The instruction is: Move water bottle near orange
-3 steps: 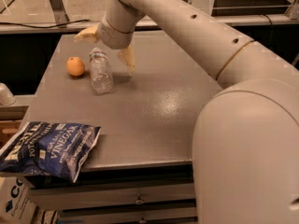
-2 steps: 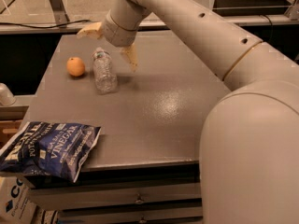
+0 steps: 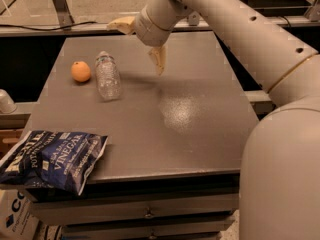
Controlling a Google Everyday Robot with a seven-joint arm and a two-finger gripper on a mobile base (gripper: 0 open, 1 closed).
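Observation:
The water bottle point(image 3: 108, 76) lies on its side on the grey table point(image 3: 190, 109) at the back left, cap pointing away. The orange point(image 3: 80, 71) sits just left of it, a small gap between them. My gripper point(image 3: 140, 41) hangs above the table to the right of the bottle, clear of it. Its two tan fingers point(image 3: 158, 59) are spread wide apart and hold nothing.
A blue chip bag point(image 3: 50, 159) lies at the table's front left corner, partly over the edge. A drawer front point(image 3: 145, 211) runs below the table. A rail and a metal stand leg point(image 3: 59, 4) stand behind the table. My large white arm point(image 3: 280, 149) fills the right side.
My gripper has lifted up and to the right, away from the bottle. The bottle stays beside the orange.

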